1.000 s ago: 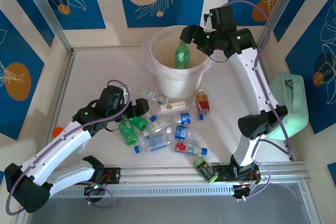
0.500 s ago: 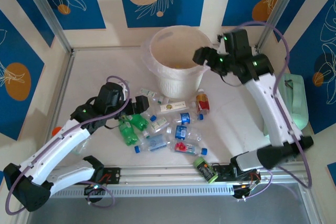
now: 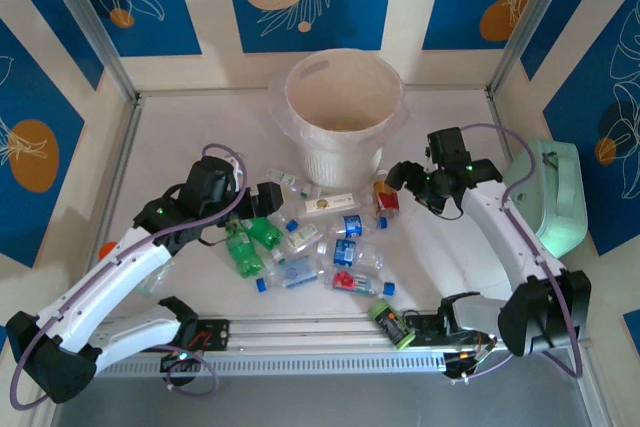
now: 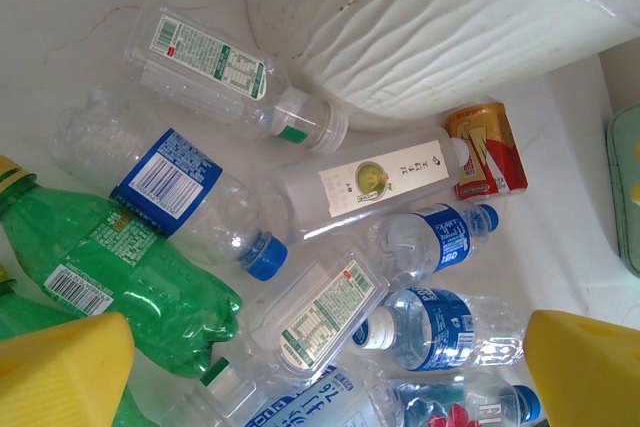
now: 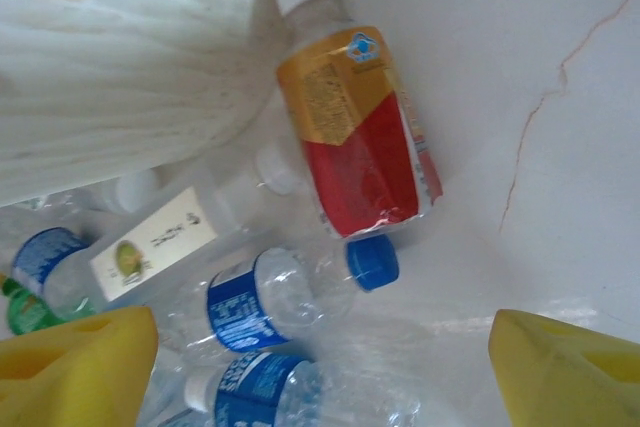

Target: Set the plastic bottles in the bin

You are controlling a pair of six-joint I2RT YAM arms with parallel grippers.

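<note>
Spread wide and holding nothing at the right gripper (image 3: 393, 173), poised near the red-and-orange bottle (image 3: 385, 197), which lies at 5 o'clock of the bin (image 3: 340, 159). Likewise at the left gripper (image 3: 268, 197): wide open, empty, above the plastic bottles (image 3: 315, 247) heaped at the bin's 6 o'clock. Looks like a reach for the next pick. Calls for lowering to straddle that bottle's body, then closing. From the right wrist, shows its white cap close by the bin wall. From overhead, shows the bin's open mouth instead.
</note>
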